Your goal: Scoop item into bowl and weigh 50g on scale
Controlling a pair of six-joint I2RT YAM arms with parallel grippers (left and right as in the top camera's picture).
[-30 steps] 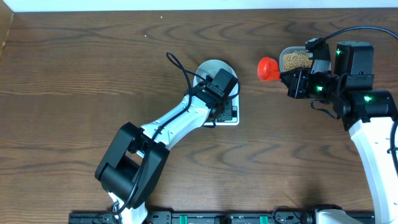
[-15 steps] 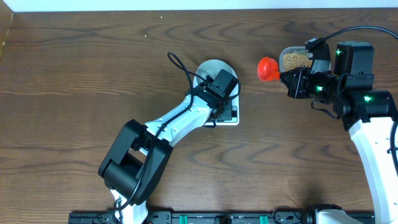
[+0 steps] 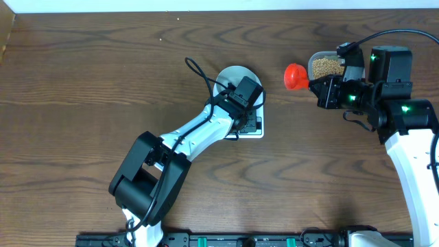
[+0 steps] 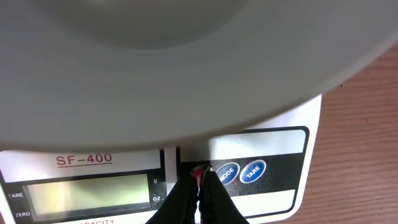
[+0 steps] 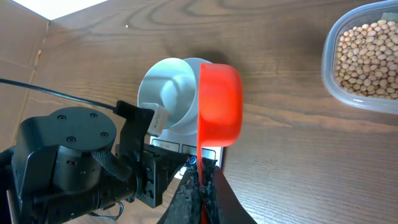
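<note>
The pale bowl [image 3: 232,77] stands on the white scale [image 3: 255,128]; in the left wrist view the bowl [image 4: 186,62] fills the top. My left gripper [image 4: 202,173] is shut and empty, tips down on the scale's front panel [image 4: 261,146] just left of the MODE button [image 4: 227,172]. The display [image 4: 87,193] looks blank. My right gripper [image 5: 202,177] is shut on the handle of a red scoop [image 5: 219,102], held right of the bowl [image 5: 168,93]. In the overhead view no beans show in the scoop [image 3: 295,75]. The beans [image 5: 368,56] lie in a clear tub [image 3: 326,66].
The tub [image 5: 329,68] stands on the brown wooden table behind my right gripper [image 3: 322,90]. The left arm [image 3: 192,137] stretches diagonally from the front edge to the scale. A cable [image 3: 199,72] loops left of the bowl.
The left arm's elbow has shifted slightly to the right. Its gripper stays on the scale's panel, and the right arm with the scoop has not moved.
</note>
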